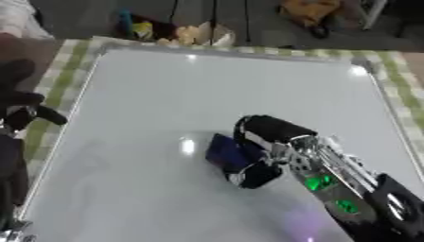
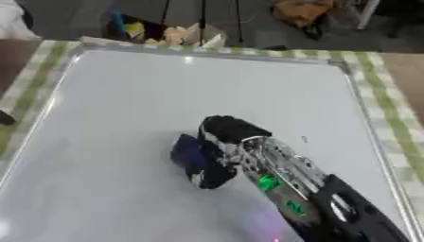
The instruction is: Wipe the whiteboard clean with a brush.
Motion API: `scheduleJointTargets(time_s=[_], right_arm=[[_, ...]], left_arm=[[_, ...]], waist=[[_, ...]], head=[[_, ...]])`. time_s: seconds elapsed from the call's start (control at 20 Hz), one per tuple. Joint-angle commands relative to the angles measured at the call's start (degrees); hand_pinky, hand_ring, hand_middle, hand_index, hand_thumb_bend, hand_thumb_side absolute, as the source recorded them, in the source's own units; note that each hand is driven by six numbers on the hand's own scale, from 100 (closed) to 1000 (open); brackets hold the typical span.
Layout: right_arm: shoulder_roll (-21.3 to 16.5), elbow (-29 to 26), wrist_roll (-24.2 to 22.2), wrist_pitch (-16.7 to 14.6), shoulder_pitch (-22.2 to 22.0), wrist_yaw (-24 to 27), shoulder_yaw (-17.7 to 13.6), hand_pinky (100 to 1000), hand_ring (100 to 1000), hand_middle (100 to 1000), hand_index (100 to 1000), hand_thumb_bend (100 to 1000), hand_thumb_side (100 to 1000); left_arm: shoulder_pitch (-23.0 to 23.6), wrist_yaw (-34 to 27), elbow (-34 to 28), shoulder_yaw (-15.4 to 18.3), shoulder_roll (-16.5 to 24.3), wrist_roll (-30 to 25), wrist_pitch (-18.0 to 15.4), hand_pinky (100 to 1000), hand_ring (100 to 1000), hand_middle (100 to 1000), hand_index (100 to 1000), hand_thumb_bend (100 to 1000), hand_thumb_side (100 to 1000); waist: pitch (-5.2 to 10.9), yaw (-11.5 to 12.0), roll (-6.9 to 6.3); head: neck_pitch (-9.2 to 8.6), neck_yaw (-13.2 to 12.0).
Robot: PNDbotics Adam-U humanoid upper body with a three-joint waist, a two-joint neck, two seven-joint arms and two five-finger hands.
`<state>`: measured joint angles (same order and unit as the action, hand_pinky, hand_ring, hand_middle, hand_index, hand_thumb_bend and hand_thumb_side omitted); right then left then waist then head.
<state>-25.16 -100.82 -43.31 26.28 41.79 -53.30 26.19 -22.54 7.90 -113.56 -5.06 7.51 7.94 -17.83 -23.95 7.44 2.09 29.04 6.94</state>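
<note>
The whiteboard lies flat and fills most of both views; its surface looks white, with a small dark mark to the right of my right hand. My right hand comes in from the lower right, fingers and thumb curled round a dark blue brush. It holds the brush against the board a little below the middle. My left hand shows as a black shape at the left edge, beside the board's left frame. I cannot make out how its fingers stand.
A green-and-white checked cloth lies under the board and shows along its left, top and right sides. Beyond the far edge are a floor with a blue-and-yellow object and crumpled tan bags.
</note>
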Motion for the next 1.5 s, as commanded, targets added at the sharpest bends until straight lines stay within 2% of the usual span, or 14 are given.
scheduleJointTargets(time_s=[0.05,1.5], right_arm=[[-0.7,-0.3,-3.5,4.0,0.3,0.5,-0.1,589,702,607,174,174,278],[-3.2,-0.8,-4.2,3.8,-0.7,1.0,-0.4,598,715,603,183,107,268]], left_arm=[[-0.7,-0.2,-1.0,-0.3,0.2,-0.2,-0.1,455,895,785,617,100,981],[-0.6,-0.2,-1.0,-0.4,0.2,-0.5,0.0,456,895,786,618,100,978]], waist=[[1.07,-0.1,-0.25],[1.5,-0.3,-0.25]], head=[[-0.85,0.1],[-0.99,0.1]])
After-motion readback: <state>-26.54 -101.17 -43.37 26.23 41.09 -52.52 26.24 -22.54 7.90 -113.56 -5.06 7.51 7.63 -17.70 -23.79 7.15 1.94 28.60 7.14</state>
